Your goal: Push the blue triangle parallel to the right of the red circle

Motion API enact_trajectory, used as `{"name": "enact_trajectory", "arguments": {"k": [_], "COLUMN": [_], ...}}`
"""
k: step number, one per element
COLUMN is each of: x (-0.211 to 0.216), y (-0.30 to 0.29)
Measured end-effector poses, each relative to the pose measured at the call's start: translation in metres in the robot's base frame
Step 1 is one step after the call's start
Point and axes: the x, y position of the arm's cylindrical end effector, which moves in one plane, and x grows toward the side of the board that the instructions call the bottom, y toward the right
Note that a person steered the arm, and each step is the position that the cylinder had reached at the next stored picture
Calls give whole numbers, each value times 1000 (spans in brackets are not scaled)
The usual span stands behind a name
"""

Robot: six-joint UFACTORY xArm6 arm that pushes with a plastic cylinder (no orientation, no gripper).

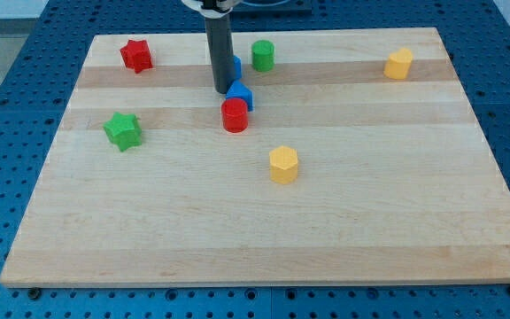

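Observation:
The red circle (pixel 235 115) stands near the middle of the wooden board (pixel 264 221). The blue triangle (pixel 241 94) touches it on its upper right side. My tip (pixel 222 90) rests on the board just left of the blue triangle and just above the red circle, close to both. A second blue block (pixel 235 66) sits behind the rod, mostly hidden by it; its shape cannot be made out.
A green circle (pixel 263 55) stands right of the rod near the view's top. A red star (pixel 135 55) is at top left, a green star (pixel 123 130) at left, a yellow hexagon (pixel 283 165) below centre, and a yellow block (pixel 398 64) at top right.

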Motion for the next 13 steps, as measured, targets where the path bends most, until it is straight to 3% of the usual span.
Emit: {"name": "enact_trajectory", "arguments": {"k": [2,6,8,9,11,13], "x": [36,37,21,37,43,45], "y": [22,126,65,58,77,136]}}
